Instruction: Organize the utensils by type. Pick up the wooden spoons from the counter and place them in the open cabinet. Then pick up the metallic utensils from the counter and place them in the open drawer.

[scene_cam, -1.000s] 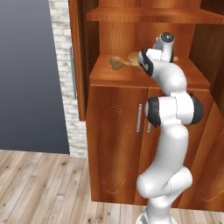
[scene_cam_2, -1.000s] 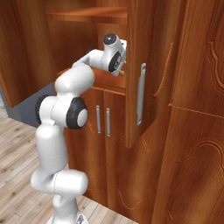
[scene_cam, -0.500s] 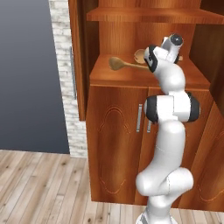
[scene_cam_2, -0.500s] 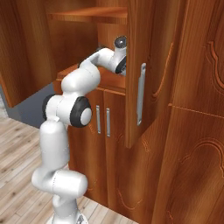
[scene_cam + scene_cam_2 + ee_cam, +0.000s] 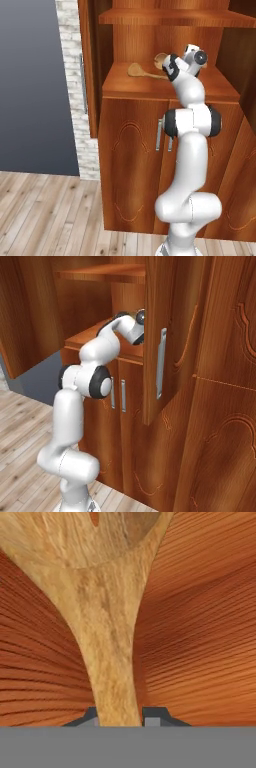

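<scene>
The open cabinet [image 5: 95, 60] stands right in front of me, and my arm reaches onto its lower shelf [image 5: 120, 82]. My gripper [image 5: 166, 65] is shut on a wooden spoon [image 5: 160, 59], whose round bowl shows just left of the hand. In the hand view the spoon's neck [image 5: 112, 662] runs up from between my fingertips [image 5: 155, 716] into the bowl, close over the shelf's wood grain. A second wooden spoon [image 5: 134, 69] lies flat on the shelf, its handle pointing right toward the hand. From the right base view the hand [image 5: 134, 331] is half hidden behind the cabinet door [image 5: 165, 331].
An upper shelf [image 5: 165, 17] sits above the hand. Closed lower doors with silver handles [image 5: 159, 135] are under the shelf. A white brick wall [image 5: 75, 75] and grey wall lie to the left. Wood-plank floor [image 5: 45, 215] is below.
The arm has stretched deeper into the cabinet, carrying the held spoon inward over the shelf. The spoon lying on the shelf has shifted slightly.
</scene>
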Tool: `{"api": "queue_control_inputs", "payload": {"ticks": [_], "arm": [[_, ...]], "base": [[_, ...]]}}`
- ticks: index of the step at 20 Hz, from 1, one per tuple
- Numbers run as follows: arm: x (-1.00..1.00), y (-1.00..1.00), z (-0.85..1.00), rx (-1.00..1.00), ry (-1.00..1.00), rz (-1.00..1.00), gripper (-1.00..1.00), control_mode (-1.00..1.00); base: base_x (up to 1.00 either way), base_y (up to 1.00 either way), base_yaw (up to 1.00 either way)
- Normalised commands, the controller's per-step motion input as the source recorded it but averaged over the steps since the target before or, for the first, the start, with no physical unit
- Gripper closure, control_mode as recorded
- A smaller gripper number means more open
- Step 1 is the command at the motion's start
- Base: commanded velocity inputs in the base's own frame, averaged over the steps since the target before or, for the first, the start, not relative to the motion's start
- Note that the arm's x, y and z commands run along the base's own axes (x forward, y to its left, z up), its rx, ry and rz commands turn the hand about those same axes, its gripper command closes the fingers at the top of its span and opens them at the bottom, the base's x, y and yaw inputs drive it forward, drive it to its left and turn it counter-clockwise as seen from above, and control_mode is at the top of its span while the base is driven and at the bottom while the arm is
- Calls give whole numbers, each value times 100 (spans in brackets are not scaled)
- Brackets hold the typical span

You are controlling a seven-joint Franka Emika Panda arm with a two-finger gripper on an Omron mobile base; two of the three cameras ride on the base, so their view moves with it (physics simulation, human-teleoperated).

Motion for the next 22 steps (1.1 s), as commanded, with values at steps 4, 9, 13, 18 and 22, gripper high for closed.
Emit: {"api": "queue_control_inputs", "payload": {"ticks": [4, 9, 13, 18, 22], "arm": [[16, 4, -22, -6, -3, 0, -100, -100], [18, 12, -5, -9, 1, 0, -100, -100], [9, 11, 0, -9, 7, 0, -100, -100], [-2, 3, 0, -4, 22, 0, -100, -100], [-47, 13, 0, 0, 8, 0, -100, -100]], "base": [[0, 0, 0], [0, 0, 0], [0, 0, 0], [0, 0, 0], [0, 0, 0]]}}
